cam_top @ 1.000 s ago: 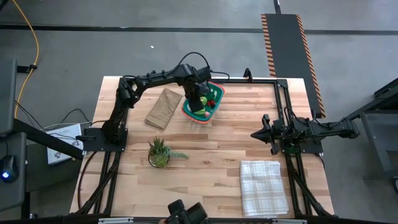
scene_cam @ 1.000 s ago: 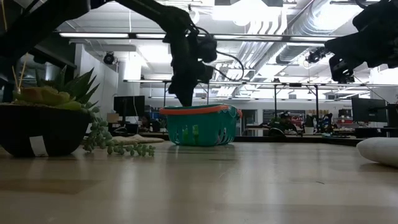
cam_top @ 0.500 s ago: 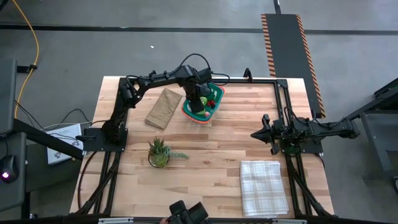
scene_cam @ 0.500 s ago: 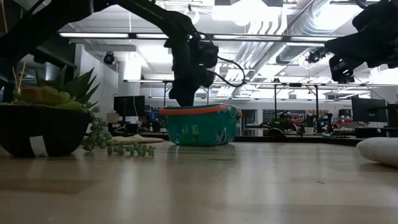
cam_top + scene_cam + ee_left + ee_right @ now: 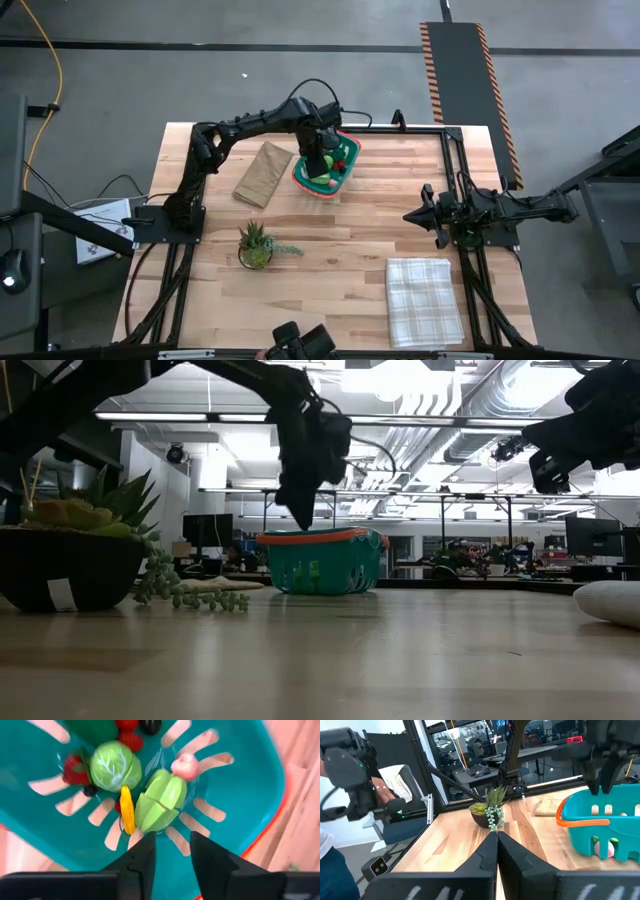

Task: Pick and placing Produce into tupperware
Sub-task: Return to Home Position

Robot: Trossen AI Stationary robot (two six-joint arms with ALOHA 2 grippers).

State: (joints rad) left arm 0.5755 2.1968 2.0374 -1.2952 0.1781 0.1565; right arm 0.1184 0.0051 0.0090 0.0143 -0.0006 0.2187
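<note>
The tupperware (image 5: 320, 572) is found toward the far edge of the table (image 5: 330, 270), just beside a flat brown paper bag (image 5: 262, 172). It's a teal basket-type thing topped with an orange-red rim, and its walls and floor are cut through with long rounded slots.

The produce (image 5: 167, 792) is all piled inside. There's a round pale-green cabbage (image 5: 115, 766), and a skinny yellow corn (image 5: 127, 810) pressed against a chunky light-green piece (image 5: 152, 815) scored into segments. A little pink piece (image 5: 185, 766) and a few red bits (image 5: 75, 766) are tucked in too.

The left gripper (image 5: 172, 851) is hung right above the basket, with the fingers parted by a narrow gap and nothing held between them. The right gripper (image 5: 496, 840) is parked over at its own side of the table, fingers pressed together, nothing gripped.

As for writing, a white sticker (image 5: 62, 595) can be made out on the dark plant pot (image 5: 100, 570), but what's printed on it can't be read.
</note>
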